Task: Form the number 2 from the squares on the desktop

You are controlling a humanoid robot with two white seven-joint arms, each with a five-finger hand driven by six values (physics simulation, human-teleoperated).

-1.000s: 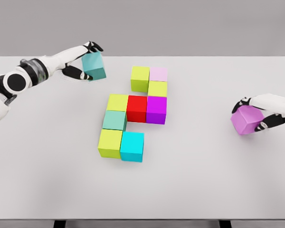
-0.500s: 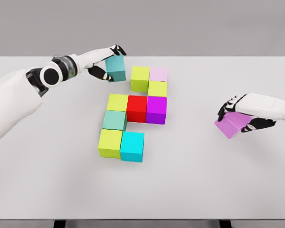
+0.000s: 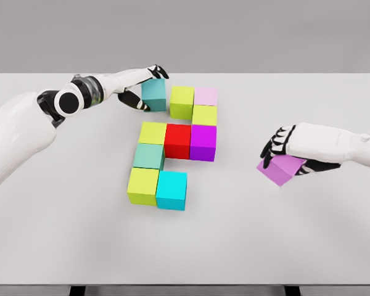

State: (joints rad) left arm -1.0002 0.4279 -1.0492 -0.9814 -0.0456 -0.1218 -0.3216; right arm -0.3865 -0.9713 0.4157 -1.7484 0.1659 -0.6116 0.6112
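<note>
table (image 3: 61, 246): white, carrying all the cubes; near half lying bare.
cube figure (image 3: 172, 148): nine cubes sitting mid-table, touching, already reading as most of a 2; far row lime (image 3: 182, 100) and pale pink (image 3: 205, 95), lime under pink, middle row lime-red-purple, then sea-green, near row lime-cyan.
left hand (image 3: 145, 86): clenching the teal cube (image 3: 153, 95), thumb on the near face, fingers over the top.
change, left: teal cube has been travelling right from the far-left of the table, now sitting just beside the far-row lime cube; looks like it is becoming the top bar's left end.
right hand (image 3: 282, 153): gripping the violet cube (image 3: 279, 169), tilted, near corner low.
change, right: violet cube has been coming left and down from the right edge, still well apart from the figure.
in the way: nothing lying between violet cube and the cyan cube (image 3: 171, 190); likely slot is right of cyan.
</note>
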